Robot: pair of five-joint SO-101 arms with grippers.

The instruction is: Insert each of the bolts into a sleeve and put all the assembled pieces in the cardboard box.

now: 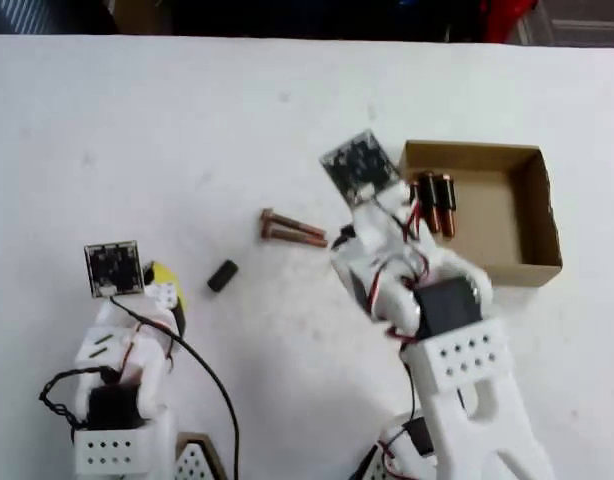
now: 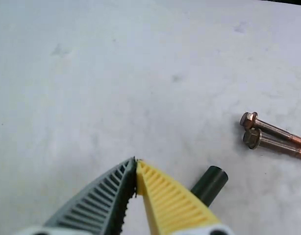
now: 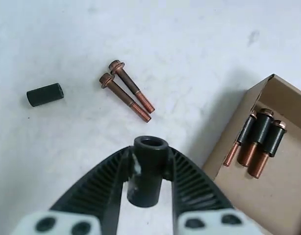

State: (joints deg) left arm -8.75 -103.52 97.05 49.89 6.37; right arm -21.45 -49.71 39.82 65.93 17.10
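Two copper bolts (image 1: 292, 231) lie side by side on the white table, also seen as bolts (image 3: 126, 90) and bolts (image 2: 273, 138). A loose black sleeve (image 1: 222, 275) lies left of them, the same sleeve (image 3: 45, 94) and sleeve (image 2: 210, 184). My right gripper (image 3: 149, 161) is shut on another black sleeve (image 3: 147, 171), held upright between the bolts and the cardboard box (image 1: 527, 215). Three assembled bolt-and-sleeve pieces (image 3: 258, 139) lie in the box, at pieces (image 1: 435, 200). My left gripper (image 2: 136, 169) is shut and empty, near the loose sleeve.
The left arm (image 1: 117, 400) sits at the near left, with a black cable (image 1: 202, 365) trailing beside it. The right arm (image 1: 457, 360) stands at the near right, close to the box's near wall (image 1: 522, 268).
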